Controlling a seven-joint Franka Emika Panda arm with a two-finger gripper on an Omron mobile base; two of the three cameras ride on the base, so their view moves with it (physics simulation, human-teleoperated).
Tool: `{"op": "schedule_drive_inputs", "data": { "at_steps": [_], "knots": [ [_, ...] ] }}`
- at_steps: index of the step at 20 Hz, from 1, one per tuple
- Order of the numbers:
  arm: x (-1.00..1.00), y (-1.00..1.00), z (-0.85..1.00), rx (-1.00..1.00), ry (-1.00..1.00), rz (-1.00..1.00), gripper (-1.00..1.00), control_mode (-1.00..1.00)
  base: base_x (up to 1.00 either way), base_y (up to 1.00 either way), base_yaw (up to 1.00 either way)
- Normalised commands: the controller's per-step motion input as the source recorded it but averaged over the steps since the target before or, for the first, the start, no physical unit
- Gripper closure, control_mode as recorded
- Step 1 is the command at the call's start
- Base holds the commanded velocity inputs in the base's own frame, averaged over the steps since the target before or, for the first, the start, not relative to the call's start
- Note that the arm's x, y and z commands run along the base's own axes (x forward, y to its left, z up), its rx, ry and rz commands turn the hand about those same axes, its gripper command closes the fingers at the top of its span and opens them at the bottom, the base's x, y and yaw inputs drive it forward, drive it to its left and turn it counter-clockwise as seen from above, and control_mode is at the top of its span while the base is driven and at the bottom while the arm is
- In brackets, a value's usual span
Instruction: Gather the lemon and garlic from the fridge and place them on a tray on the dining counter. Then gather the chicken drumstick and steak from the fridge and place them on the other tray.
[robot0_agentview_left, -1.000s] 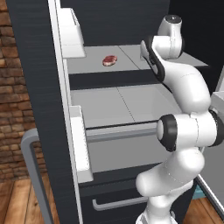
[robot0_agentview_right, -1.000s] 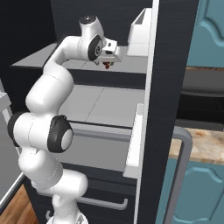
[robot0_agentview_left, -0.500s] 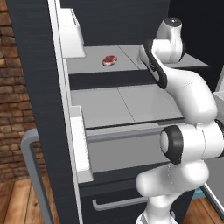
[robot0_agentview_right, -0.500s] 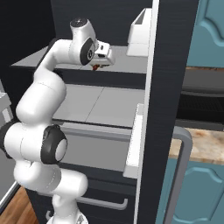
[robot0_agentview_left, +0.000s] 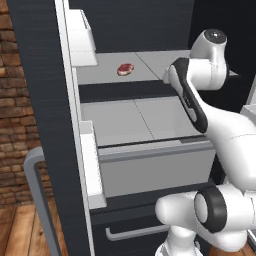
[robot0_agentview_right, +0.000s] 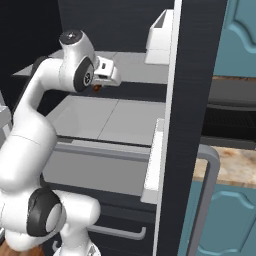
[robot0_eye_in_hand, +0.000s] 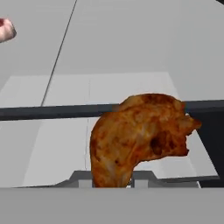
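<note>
Left base view: I'm looking into the open fridge (robot0_agentview_left: 45, 100). The steak (robot0_agentview_left: 125, 69) lies flat on the upper grey shelf (robot0_agentview_left: 150, 62), toward the shelf's left half, same spot as a second ago. The arm's upper link now sits in front of the shelf's right end and reaches lower across the shelf edge than it did a second ago, when it stood more upright by the right wall. I can't make out the fingers from this side.

Right base view: the gripper (robot0_agentview_right: 98, 88) hangs just off the front edge of the upper shelf, above the lower shelf (robot0_agentview_right: 110, 117). A second ago it was further in, over the shelf itself; it has pulled back and the wrist has swung left. A small brown bit shows under the hand: the chicken drumstick (robot0_agentview_right: 96, 88). The white door bin (robot0_agentview_right: 161, 37) sits to the right of the shelf, unchanged.

Hand view: the chicken drumstick (robot0_eye_in_hand: 135, 138) is up close, its narrow end going down between the fingertips at the bottom edge. Fingers are pinched together on it; a second ago they were spread. Drumstick is clear of the shelf, with the shelf's dark front edge passing behind it. Steak (robot0_eye_in_hand: 5, 29) sits at the far left, well apart from the drumstick, on the shelf.
</note>
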Motion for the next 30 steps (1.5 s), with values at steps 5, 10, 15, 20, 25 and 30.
{"op": "schedule_drive_inputs", "data": {
  "at_steps": [5,10,15,20,25,30],
  "knots": [
    [-1.0,0.09,0.05,0.06,0.0,0.0,1.0,-1.0,0.0,0.0,0.0],
    [-0.93,0.27,0.02,0.02,0.0,0.0,1.0,-1.0,0.0,0.0,0.0],
    [-0.99,0.24,0.0,0.0,0.0,0.0,1.0,-1.0,0.0,0.0,0.0],
    [-1.0,0.11,0.0,0.0,0.0,0.0,1.0,-1.0,0.0,0.0,0.0],
    [-0.91,0.02,-0.03,0.0,0.01,-0.02,1.0,-1.0,0.0,0.0,0.0],
    [-0.02,0.0,-0.01,0.0,0.0,0.0,1.0,-1.0,0.0,0.0,0.0]
  ]
}}
